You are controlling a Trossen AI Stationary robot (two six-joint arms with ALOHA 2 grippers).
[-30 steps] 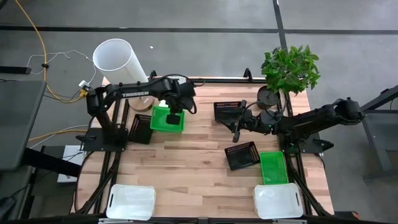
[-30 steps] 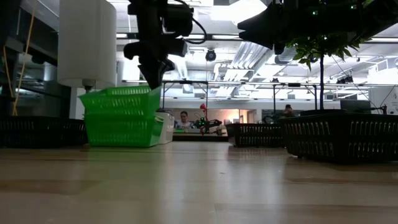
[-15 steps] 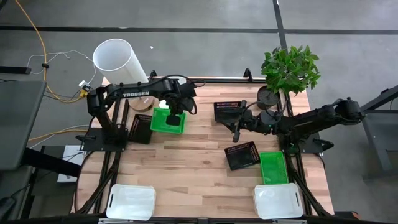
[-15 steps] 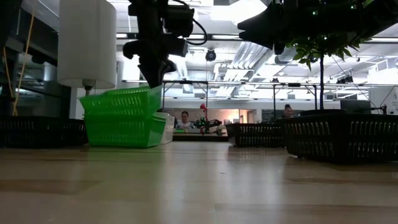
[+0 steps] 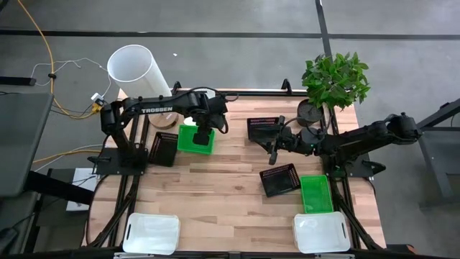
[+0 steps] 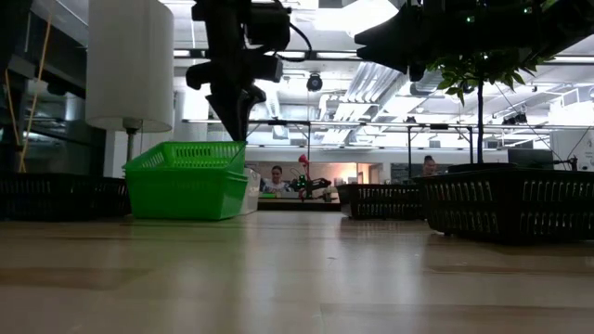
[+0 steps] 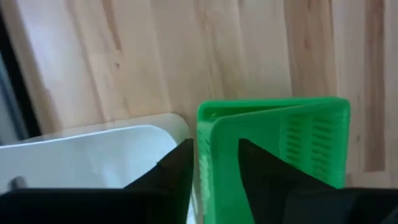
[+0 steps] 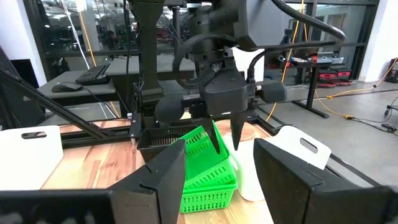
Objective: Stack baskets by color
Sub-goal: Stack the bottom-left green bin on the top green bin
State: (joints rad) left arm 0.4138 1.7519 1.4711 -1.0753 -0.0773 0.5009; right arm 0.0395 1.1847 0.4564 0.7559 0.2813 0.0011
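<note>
Two green baskets (image 5: 194,139) sit nested, the upper one tilted, at the table's far left. My left gripper (image 5: 202,134) points down over the stack's right side, open. Its fingers (image 7: 176,179) stand on either side of the upper basket's end wall (image 7: 214,149), one inside and one outside. Black baskets lie at the left (image 5: 162,148), far middle (image 5: 261,127) and right (image 5: 280,179). A third green basket (image 5: 315,193) lies at the right. My right gripper (image 5: 272,153) hovers open and level over the table's middle with nothing between its fingers (image 8: 171,168).
White baskets lie at the near left (image 5: 151,233) and near right (image 5: 320,232) corners, and a white one (image 7: 93,155) sits against the green stack. A tall white cylinder (image 5: 136,68) stands far left. A plant (image 5: 335,79) in a black pot stands far right.
My left gripper has opened and let go of the upper green basket. That basket hung tilted, its right end raised off the lower one. It has dropped, still tilted, into the lower green basket. Both arms kept their places.
</note>
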